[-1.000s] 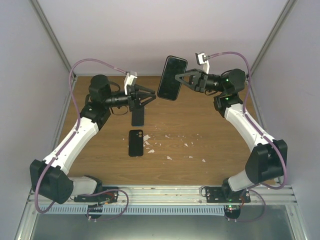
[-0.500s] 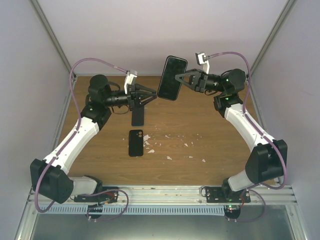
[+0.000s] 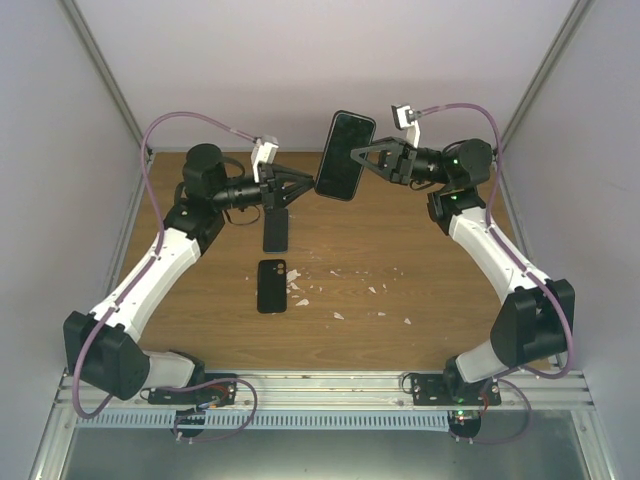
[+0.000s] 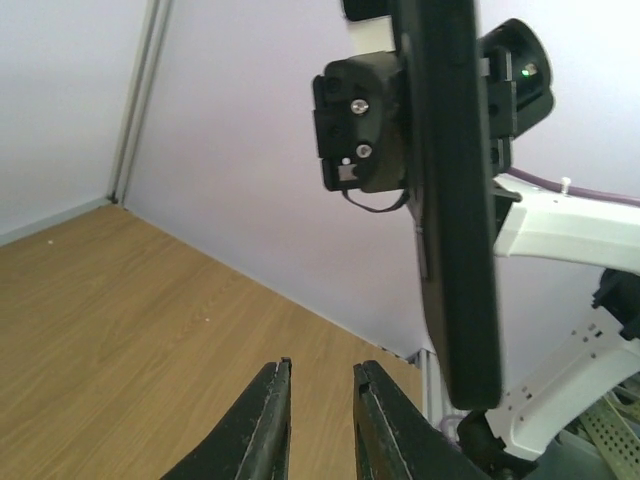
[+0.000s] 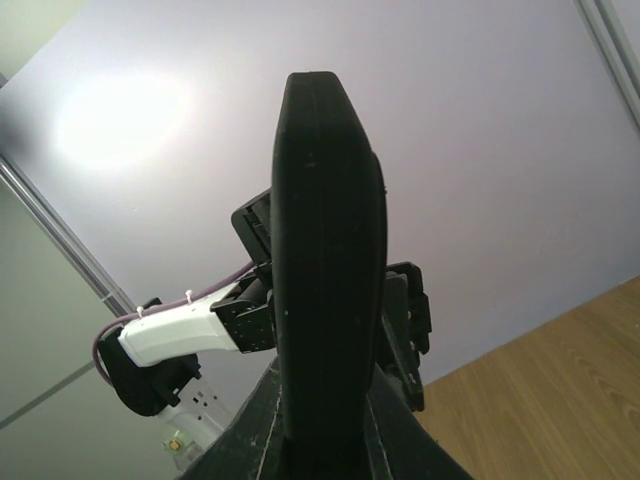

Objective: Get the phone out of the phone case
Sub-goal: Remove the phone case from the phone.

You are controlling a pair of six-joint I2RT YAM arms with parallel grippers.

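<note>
Near the middle of the table [image 3: 430, 300] lie pale scraps [image 3: 338, 315]. At eight o'clock is a dark flat slab [image 3: 271, 285]. Farther off, at eleven o'clock, the left gripper [image 4: 321, 370] hovers empty, its fingers a narrow gap apart. At twelve o'clock the right gripper [image 3: 355, 157] is clamped on the phone [image 3: 345, 155], upright in the air and seemingly in its case [image 5: 330, 250]. The left should probably widen, catch only the case's lip at a corner, and peel while the right holds firm.

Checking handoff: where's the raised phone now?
Top view, back centre: phone held aloft in the right gripper, with the left gripper close beside it.
</note>
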